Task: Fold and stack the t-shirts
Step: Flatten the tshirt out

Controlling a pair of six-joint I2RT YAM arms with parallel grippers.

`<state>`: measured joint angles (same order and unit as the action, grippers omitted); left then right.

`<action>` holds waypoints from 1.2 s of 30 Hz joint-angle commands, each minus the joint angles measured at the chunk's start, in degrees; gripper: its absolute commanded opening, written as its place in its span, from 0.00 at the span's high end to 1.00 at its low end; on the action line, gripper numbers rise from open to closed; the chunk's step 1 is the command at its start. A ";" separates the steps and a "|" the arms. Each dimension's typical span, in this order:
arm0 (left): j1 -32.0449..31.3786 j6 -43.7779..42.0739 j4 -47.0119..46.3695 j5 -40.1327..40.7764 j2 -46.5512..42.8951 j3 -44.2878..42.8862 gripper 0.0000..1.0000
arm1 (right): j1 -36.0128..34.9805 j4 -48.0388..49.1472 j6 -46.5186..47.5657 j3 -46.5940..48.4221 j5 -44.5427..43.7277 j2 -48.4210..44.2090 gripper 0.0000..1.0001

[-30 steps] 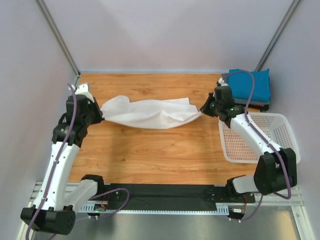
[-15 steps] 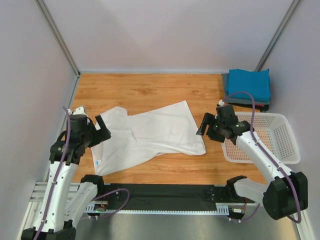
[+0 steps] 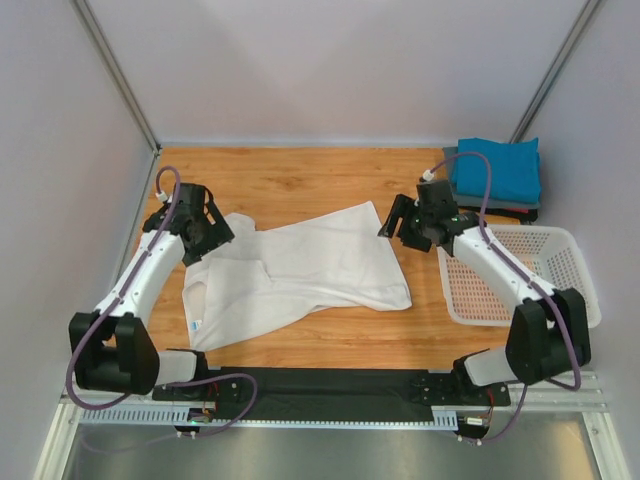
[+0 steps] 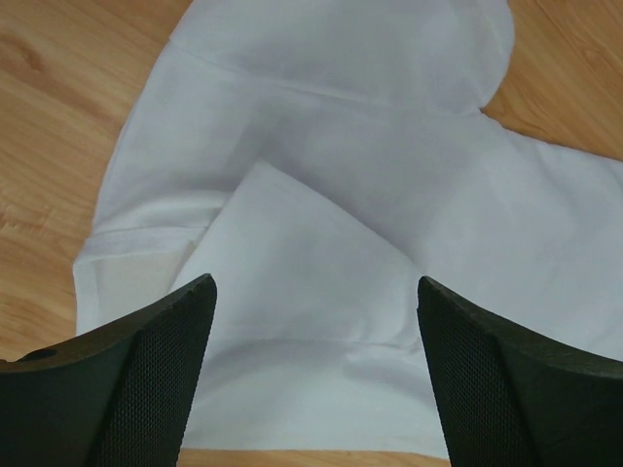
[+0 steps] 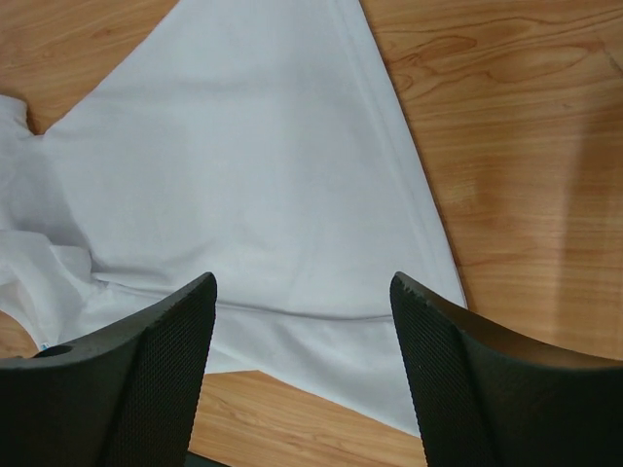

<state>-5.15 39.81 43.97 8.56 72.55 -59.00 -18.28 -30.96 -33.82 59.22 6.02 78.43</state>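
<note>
Both ends are let go now. On the wooden table (image 3: 300, 175) the white t-shirt (image 3: 300, 265) lies spread out and a bit rumpled, where a second ago it's strung up in the air between the grippers. Left gripper (image 3: 208, 240) hangs over its left end and right gripper (image 3: 392, 218) by its far right corner, jaws wide apart, holding nothing. There's a tiny blue tag (image 3: 196, 324) on the near left edge, way too small to read.
</note>
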 commanded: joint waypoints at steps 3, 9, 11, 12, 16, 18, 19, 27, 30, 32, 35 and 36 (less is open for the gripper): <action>2.50 5.62 -6.25 2.60 5.22 -0.06 0.12 | -0.61 5.21 -2.39 4.94 -0.13 8.83 0.28; 6.38 8.35 -12.58 -0.20 10.06 3.10 0.17 | -0.70 7.14 -3.18 5.73 2.06 15.43 0.29; 6.47 8.00 -13.03 -0.38 12.59 2.67 0.18 | -0.61 7.23 -3.27 5.99 1.80 16.92 0.29; 6.38 7.83 -12.94 -1.08 13.48 2.06 0.18 | -0.70 7.06 -3.35 6.43 1.45 17.36 0.29; 6.38 7.74 -12.50 -2.23 16.48 1.78 0.19 | -0.70 7.93 -4.14 8.45 2.32 20.43 0.30; 6.38 7.82 -12.76 -2.05 16.83 2.40 0.27 | -0.96 7.93 -4.32 9.68 2.42 21.49 0.30; 6.46 7.82 -13.03 -2.05 16.74 2.66 0.32 | -1.05 7.85 -4.15 10.73 2.07 22.46 0.30; 6.38 6.60 -13.82 -1.61 16.39 3.81 0.72 | -1.49 6.17 -3.71 13.55 1.36 25.45 0.30; 6.46 5.98 -12.68 -1.62 15.87 3.02 1.00 | -1.49 6.00 -3.79 13.64 0.92 25.37 0.30; 6.38 5.19 -12.68 -1.79 14.81 2.84 1.00 | -1.49 6.09 -4.06 13.73 1.01 25.37 0.31; 6.38 3.78 -12.06 -2.49 11.58 3.10 1.00 | -1.58 5.91 -4.06 13.99 1.36 25.45 0.31; 6.38 3.52 -11.80 -2.67 10.34 3.71 1.00 | -1.49 6.00 -4.06 13.90 1.45 25.28 0.31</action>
<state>1.17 45.45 31.97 6.33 88.27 -54.74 -19.59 -25.85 -37.28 70.85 7.64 103.88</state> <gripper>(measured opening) 0.003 0.690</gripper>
